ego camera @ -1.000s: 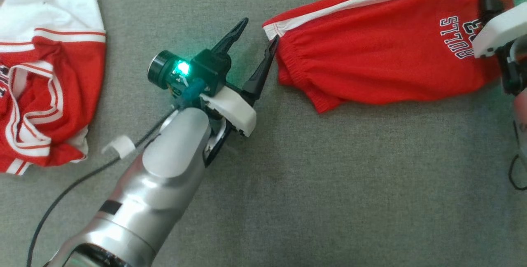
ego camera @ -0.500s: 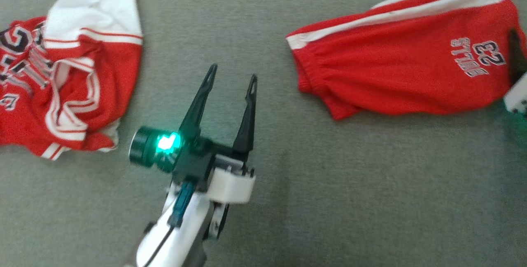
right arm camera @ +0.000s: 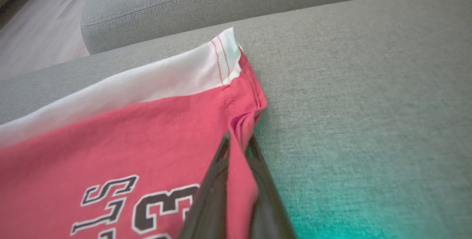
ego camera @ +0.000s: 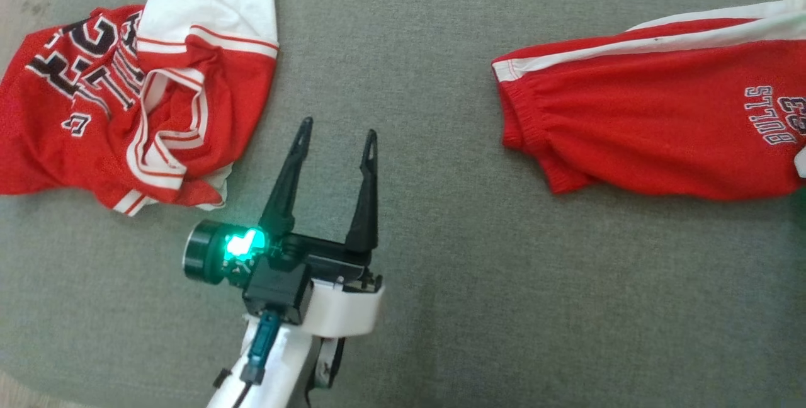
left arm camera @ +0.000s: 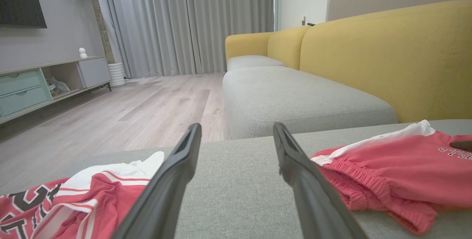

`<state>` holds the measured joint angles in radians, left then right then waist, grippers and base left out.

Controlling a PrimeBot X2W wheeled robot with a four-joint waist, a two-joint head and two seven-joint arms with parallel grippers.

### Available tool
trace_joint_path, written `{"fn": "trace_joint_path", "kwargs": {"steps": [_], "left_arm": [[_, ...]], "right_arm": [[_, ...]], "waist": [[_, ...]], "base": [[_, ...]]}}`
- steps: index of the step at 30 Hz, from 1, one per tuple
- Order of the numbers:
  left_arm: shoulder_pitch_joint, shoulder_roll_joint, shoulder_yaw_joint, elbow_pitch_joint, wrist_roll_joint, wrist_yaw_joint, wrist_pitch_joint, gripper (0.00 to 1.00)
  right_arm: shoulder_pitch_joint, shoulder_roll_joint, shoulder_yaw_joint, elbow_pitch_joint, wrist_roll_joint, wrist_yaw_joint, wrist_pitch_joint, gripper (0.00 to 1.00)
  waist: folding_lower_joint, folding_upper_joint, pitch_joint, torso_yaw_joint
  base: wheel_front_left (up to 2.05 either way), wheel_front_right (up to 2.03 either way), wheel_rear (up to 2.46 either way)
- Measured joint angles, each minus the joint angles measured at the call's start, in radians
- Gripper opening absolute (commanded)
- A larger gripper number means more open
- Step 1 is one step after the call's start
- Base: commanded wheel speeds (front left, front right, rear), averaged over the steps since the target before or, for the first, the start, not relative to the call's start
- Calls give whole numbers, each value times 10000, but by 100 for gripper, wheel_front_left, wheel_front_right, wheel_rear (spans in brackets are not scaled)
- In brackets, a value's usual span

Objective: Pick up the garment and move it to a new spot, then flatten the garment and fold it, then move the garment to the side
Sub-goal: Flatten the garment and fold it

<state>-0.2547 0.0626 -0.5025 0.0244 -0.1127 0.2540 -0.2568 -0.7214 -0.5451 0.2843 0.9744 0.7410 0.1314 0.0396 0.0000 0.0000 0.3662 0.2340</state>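
Note:
The garment, a pair of red shorts (ego camera: 642,118) with a white side stripe and a printed number, lies flat at the right of the grey cushion. In the right wrist view my right gripper (right arm camera: 239,137) is shut on the hem corner of the shorts (right arm camera: 129,139), with red cloth pinched between its fingers. Over bare cushion in the middle, my left gripper (ego camera: 339,128) is open and holds nothing. From the left wrist view the left gripper (left arm camera: 236,126) points between the shorts (left arm camera: 398,165) and the jersey.
A crumpled red and white jersey (ego camera: 94,99) lies at the left of the grey cushion (ego camera: 441,307). Beyond the cushion's far edge are another grey seat (left arm camera: 295,99), a yellow sofa back (left arm camera: 387,58), wooden floor and a low cabinet (left arm camera: 22,87).
The head camera has shifted, so both garments sit further right. My left gripper has drawn back from the shorts' waistband to the middle, still open. The right arm has slid out at the right edge.

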Motion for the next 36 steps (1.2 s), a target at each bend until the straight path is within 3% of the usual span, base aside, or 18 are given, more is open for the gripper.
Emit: {"fn": "trace_joint_path", "kwargs": {"steps": [7, 16, 22, 27, 35, 36], "left_arm": [[178, -63, 393, -71, 88, -173, 0, 100], [197, -86, 558, -65, 192, -422, 0, 100], [205, -98, 679, 40, 257, -527, 0, 100], [395, -102, 698, 77, 257, -698, 0, 100], [398, -105, 765, 92, 249, -905, 0, 100], [398, -105, 765, 92, 242, -941, 2, 100]], "right_arm": [[248, -123, 253, 38, 173, 0, -464, 0], [654, -731, 263, -242, 391, 0, -1383, 0], [548, -700, 378, -1730, 299, 0, -1879, 0], [547, -389, 581, -3822, 318, 0, -1791, 0], [1226, 748, 1369, -6470, -660, 0, -355, 0], [1413, 957, 1572, -6602, -775, 0, -79, 5]], "waist": [[0, 0, -170, -489], [-1, 0, -412, -1343], [0, 0, -566, -1659], [-1, 0, -786, -1710], [-1, 0, -935, -1405], [0, 0, -936, -1344]], "base": [[0, 0, 0], [0, 0, 0], [0, 0, 0], [0, 0, 0], [0, 0, 0], [0, 0, 0]]}}
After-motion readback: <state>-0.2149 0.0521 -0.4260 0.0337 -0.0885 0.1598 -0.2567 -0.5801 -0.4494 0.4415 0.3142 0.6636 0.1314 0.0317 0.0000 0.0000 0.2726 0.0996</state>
